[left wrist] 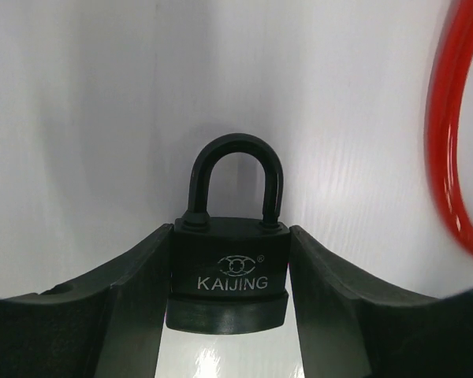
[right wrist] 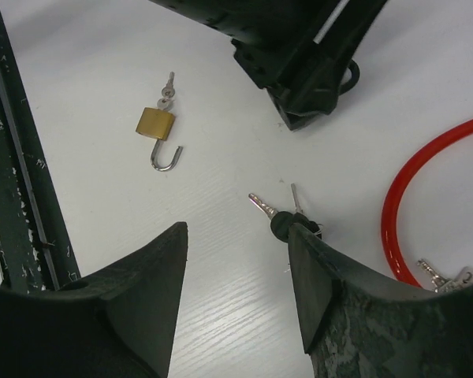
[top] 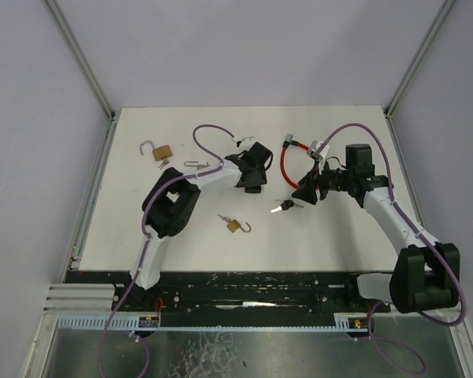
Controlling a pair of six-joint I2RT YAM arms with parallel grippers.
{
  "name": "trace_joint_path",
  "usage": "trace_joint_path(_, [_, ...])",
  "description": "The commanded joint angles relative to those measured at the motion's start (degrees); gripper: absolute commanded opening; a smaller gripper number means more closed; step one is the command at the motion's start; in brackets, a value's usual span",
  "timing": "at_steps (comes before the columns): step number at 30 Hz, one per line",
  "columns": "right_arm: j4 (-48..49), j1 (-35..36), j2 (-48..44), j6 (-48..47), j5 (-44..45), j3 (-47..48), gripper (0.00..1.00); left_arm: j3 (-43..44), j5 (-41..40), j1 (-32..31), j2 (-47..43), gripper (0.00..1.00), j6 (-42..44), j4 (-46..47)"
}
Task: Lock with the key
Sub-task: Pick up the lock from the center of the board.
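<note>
The right tool (right wrist: pixel 236 244) has its fingers apart over the white worktop (right wrist: pixel 102 47). A black-headed key bunch (right wrist: pixel 282 219) lies just at one fingertip. Farther off lies a brass padlock (right wrist: pixel 156 124), shackle open, keys at its base. A red cable (right wrist: pixel 394 205) curves on the right. At the top is the left tool (right wrist: pixel 299 55), with the loop of a black padlock (right wrist: pixel 352 75) beside it

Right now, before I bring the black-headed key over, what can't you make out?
- Keyhole of the black KAIJING padlock: not shown in the left wrist view; the left gripper covers it in the top view.
- Whether the left fingers press its sides: black on black.
- Red cable loop: cut by the left wrist view's right edge.
- Black-headed silver keys: partly behind a finger of the right gripper.
</note>
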Motion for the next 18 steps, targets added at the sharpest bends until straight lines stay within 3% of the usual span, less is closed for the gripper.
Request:
trace_joint_path(1, [6.7, -0.6, 1.2, 6.0, -3.7, -1.5, 0.6, -10.6, 4.7, -0.4, -12.8, 0.09, 3.8, 19.3])
trace_joint_path(9, [23.8, -2.9, -6.2, 18.2, -8.4, -8.7, 0.61, -34.8, 15.2, -1.5, -29.9, 0.03, -0.4, 56.7])
trace_joint_path(14, [36.4, -4.5, -11.8, 27.5, -11.9, -13.7, 0.64, -42.1, 14.0, -4.1, -35.5, 0.03, -7.3, 69.5])
trace_joint_path(18, [39.8, -4.7, -15.6, 29.1, -13.7, -15.2, 0.73, -46.4, 10.0, -6.2, -38.6, 0.03, -12.1, 76.7])
